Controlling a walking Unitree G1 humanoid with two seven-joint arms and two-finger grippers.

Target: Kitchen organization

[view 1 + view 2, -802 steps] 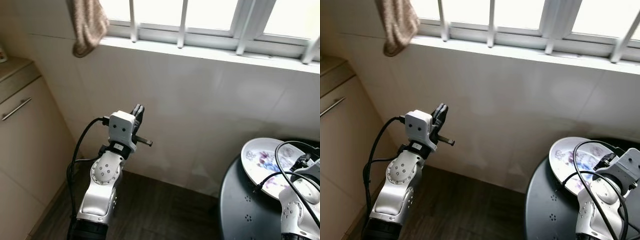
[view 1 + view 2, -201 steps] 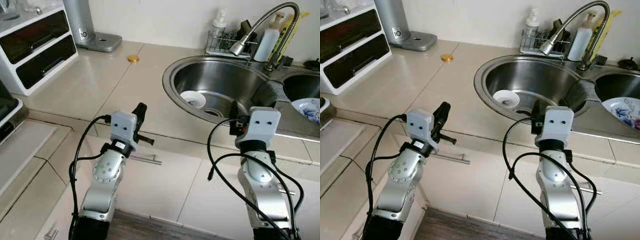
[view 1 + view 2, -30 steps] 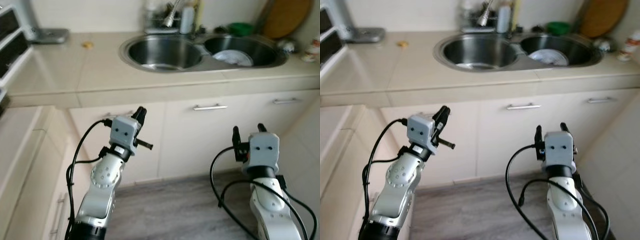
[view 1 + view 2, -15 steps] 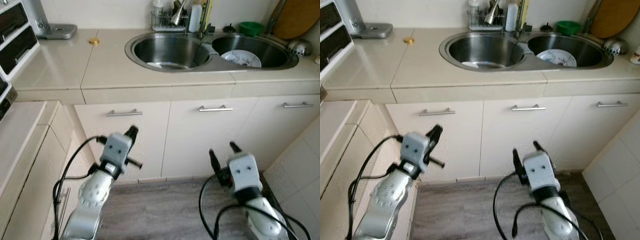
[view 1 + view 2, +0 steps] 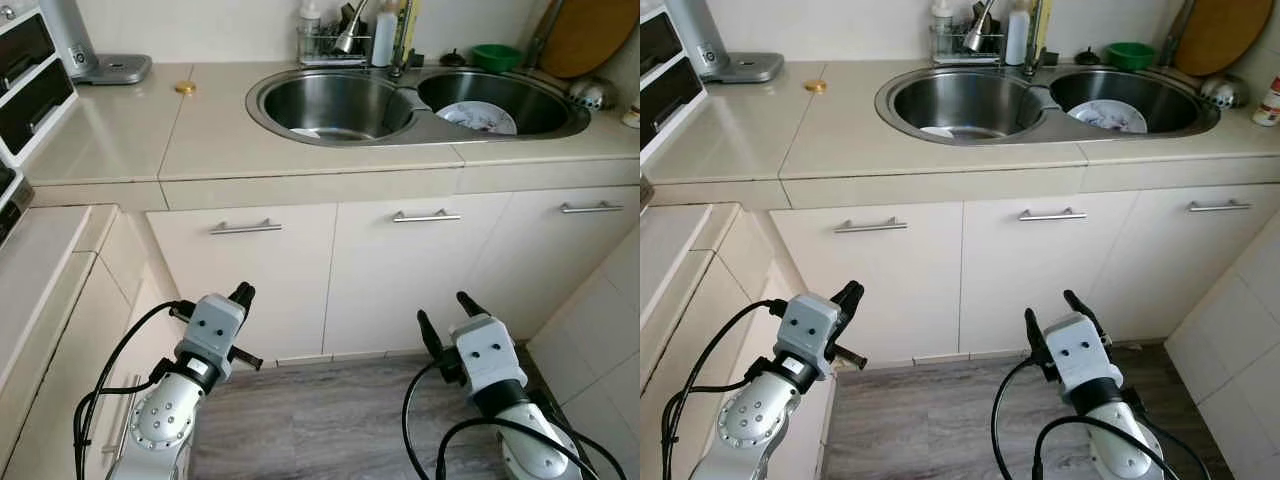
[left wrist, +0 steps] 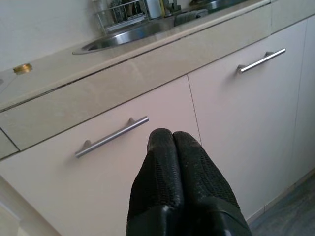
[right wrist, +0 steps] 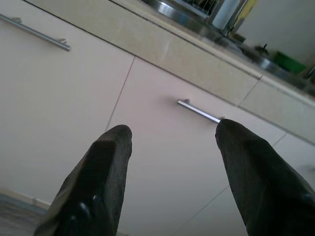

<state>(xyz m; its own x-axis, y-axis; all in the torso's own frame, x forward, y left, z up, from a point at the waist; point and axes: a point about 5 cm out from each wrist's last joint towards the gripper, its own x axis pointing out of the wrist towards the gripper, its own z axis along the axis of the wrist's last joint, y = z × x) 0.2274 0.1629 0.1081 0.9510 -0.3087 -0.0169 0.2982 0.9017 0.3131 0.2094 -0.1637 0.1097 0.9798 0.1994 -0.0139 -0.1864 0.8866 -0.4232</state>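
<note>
2 grippers low before cabinets, left gripper [image 5: 243, 294] fingers together at 8, right gripper [image 5: 446, 310] fingers apart at 5, plate [image 5: 478, 116] in rt sink basin [image 5: 560, 119] at 1.

My left hand [image 6: 173, 140] and right hand [image 7: 172, 132] are black-fingered on silver arms. The surface [image 5: 200, 140] is beige, cabinets [image 5: 380, 270] cream, sink [image 5: 335, 105] steel; the plate [image 5: 477, 115] at one o'clock white with purple flowers.

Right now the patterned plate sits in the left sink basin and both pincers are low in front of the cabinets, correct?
Not quite: the patterned plate sits in the right sink basin, as the left eye view shows. Both the left pincer and the right pincer are low in front of the cabinets.
</note>
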